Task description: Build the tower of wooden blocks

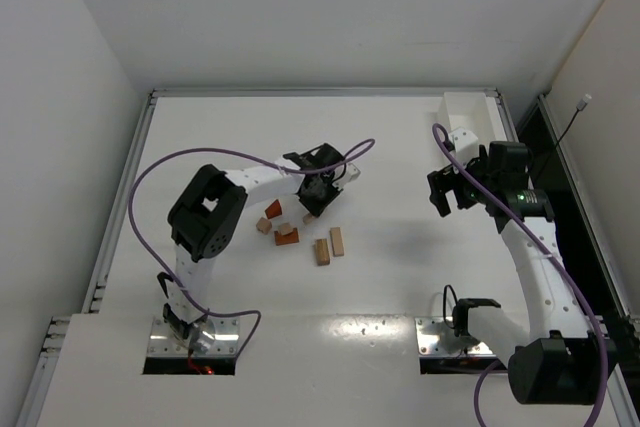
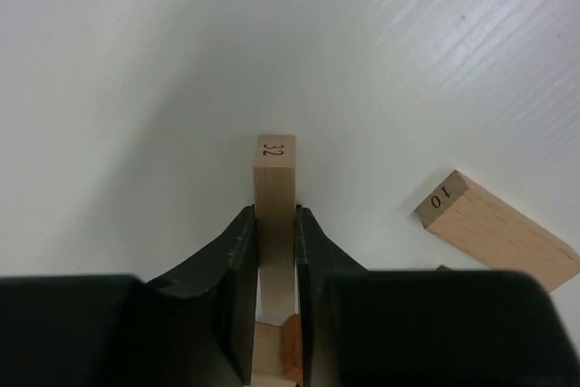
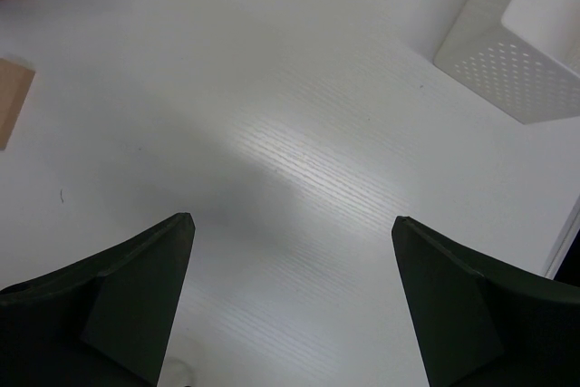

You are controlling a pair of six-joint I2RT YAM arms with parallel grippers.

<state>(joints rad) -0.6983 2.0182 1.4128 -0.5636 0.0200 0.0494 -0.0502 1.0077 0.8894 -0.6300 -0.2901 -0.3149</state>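
The wood blocks of the tower lie loose on the white table, with only a small stack showing. They include a reddish wedge (image 1: 273,209), a reddish arch (image 1: 286,236) and two pale tan bars (image 1: 322,252) (image 1: 337,241). My left gripper (image 1: 312,205) (image 2: 274,217) is shut on a pale tan bar (image 2: 274,183) stamped 32, which sticks out past the fingertips. A tan block stamped 10 (image 2: 498,228) lies to its right. A tan and a reddish block (image 2: 276,351) show low between the jaws. My right gripper (image 1: 440,192) (image 3: 290,224) hangs open over bare table, holding nothing.
A white perforated box (image 1: 468,112) (image 3: 526,43) stands at the table's back right, beyond the right gripper. Two tan block edges (image 3: 11,101) show at the left of the right wrist view. A purple cable (image 1: 150,172) loops over the left arm.
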